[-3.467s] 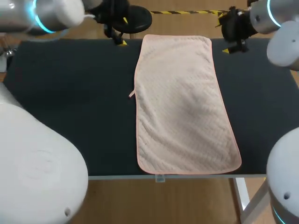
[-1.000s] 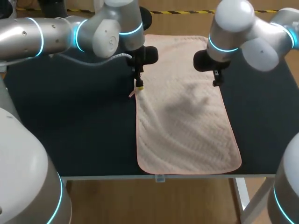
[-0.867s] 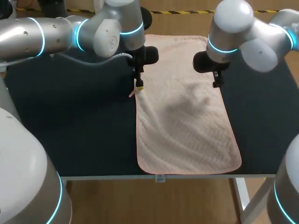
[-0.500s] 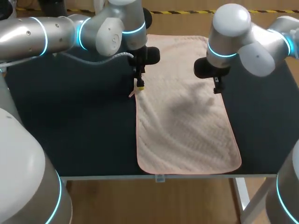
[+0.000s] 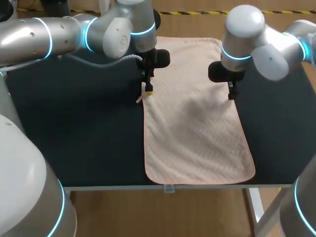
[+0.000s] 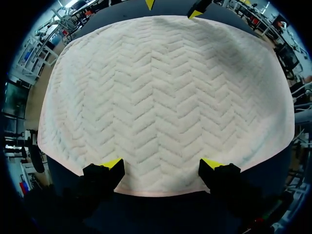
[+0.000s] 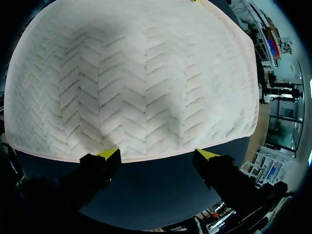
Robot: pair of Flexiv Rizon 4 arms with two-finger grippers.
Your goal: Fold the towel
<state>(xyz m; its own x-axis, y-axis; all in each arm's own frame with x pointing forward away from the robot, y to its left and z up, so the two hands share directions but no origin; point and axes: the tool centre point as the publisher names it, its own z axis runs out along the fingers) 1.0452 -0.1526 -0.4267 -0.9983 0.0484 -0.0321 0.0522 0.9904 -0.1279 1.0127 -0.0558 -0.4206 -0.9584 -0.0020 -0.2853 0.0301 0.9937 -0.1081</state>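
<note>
**Towel flat, both grippers open at its long edges**

The towel [image 5: 195, 128] is a long, pale pink rectangle with a raised herringbone weave and a narrow, smooth hem. It lies flat on the dark, matte tabletop [image 5: 74, 123], running from the far edge to the near edge, a little right of the middle. Its cloth shows soft ripples around the middle. A small tab [image 5: 139, 99] sticks out from its left long edge.

My left gripper [image 6: 162, 165] sits at that left edge, just beyond the tab, with its yellow-tipped fingers spread wide over the hem. My right gripper [image 7: 157, 156] is opposite, at the right long edge, fingers equally far apart, tips over the hem. Neither clamps the cloth.
</note>
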